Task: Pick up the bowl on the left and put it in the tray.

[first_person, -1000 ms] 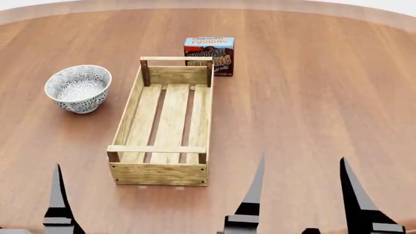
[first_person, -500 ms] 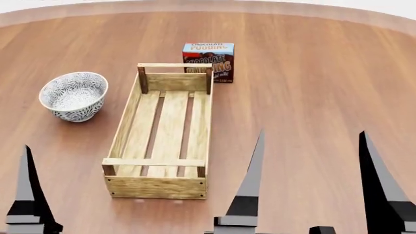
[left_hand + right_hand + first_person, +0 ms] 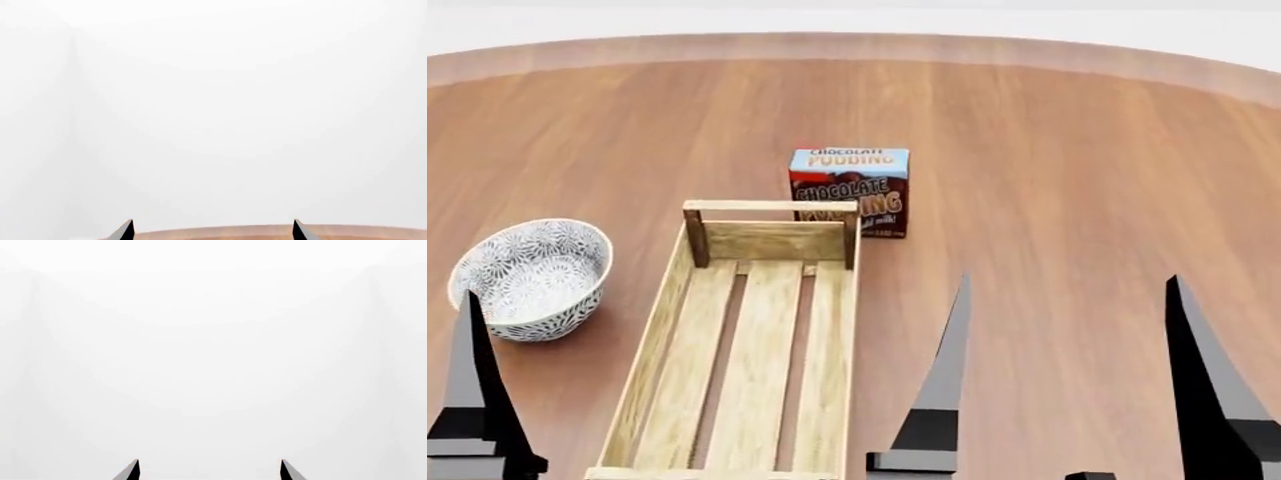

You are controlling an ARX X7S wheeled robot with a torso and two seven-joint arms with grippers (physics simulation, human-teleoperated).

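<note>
The bowl [image 3: 531, 278], white with a grey-black floral pattern, stands upright on the table at the left of the head view. Just to its right lies the tray [image 3: 657, 330], a long light-wood slatted crate with nothing in it; its near end is cut off by the picture's bottom edge. One of my left gripper's fingers [image 3: 475, 390] rises at the bottom left, in front of the bowl and apart from it. The left gripper [image 3: 212, 231] is open and holds nothing. My right gripper [image 3: 1070, 385] is open and holds nothing, right of the tray.
A chocolate pudding box [image 3: 849, 192] stands upright just behind the tray's far right corner. The round wooden table [image 3: 1068, 150] curves to its far edge near the top of the head view. Both wrist views show mostly white background.
The head view has shifted: bowl, tray and box now sit lower in the picture, the bowl further left. My left finger moved to the left edge. The right gripper's fingers show wider apart than a second ago.
</note>
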